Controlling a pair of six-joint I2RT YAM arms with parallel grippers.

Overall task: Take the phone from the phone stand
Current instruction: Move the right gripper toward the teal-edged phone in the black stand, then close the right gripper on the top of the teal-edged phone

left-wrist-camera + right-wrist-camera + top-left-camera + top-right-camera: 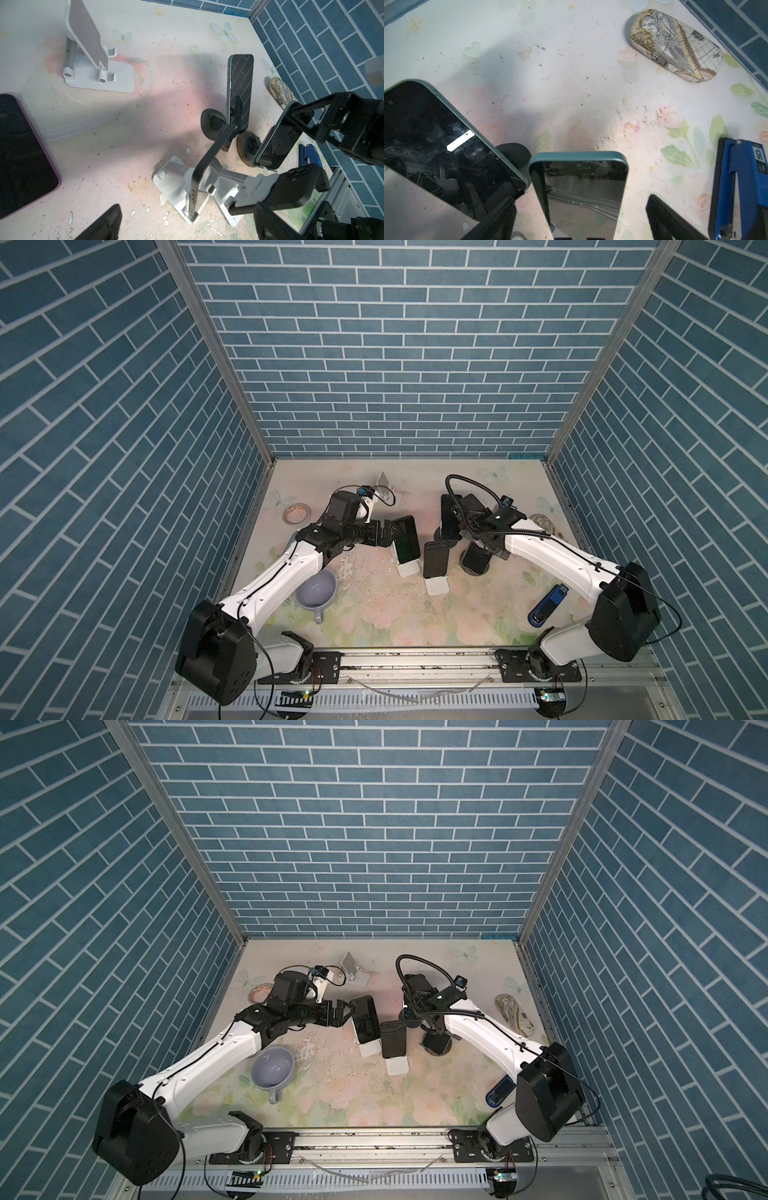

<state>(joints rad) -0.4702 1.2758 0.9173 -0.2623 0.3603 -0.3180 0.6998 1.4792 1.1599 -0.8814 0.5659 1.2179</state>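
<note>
Item: dark-edged phone, dark screen, propped tilted on white phone stand, middle of the table. Your left gripper sits just beside it, jaws wide open, holding nothing. Your right gripper: jaws wide open, a teal-edged phone between them.

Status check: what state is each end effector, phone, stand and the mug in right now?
Dark-edged black phone: seated on white stand.
Middle black phone: seated on second white stand.
Tilted teal-edged black phone: seated on round-based stand.
Upright black phone: seated on black round stand.
Left end effector: open, beside the dark-edged phone.
Right end effector: open, straddling the tilted phone.
White folding stand at back: empty.
Lavender ceramic mug: upright, empty.
</note>
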